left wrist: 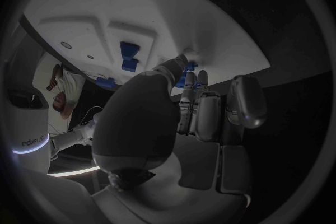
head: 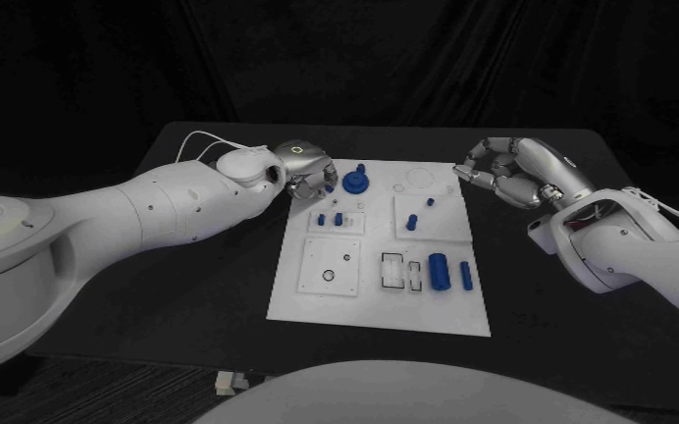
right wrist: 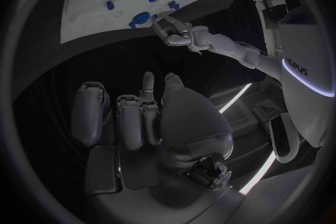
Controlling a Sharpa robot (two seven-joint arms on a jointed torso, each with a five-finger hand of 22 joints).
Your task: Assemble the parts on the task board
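On the black table we saw a flat white rectangular task board (head: 371, 301), its long axis running away from the robot. Small blue parts sat on it: a round knobbed part (head: 355, 183) near the far left corner, upright pegs (head: 332, 218) mid-board, two elongated cylinders (head: 441, 272) lying lengthwise. Our left hand (head: 303, 171) rested at that corner; we could not tell its grasp. Our right hand (head: 506, 171), fingers curled in, held nothing beside the board.
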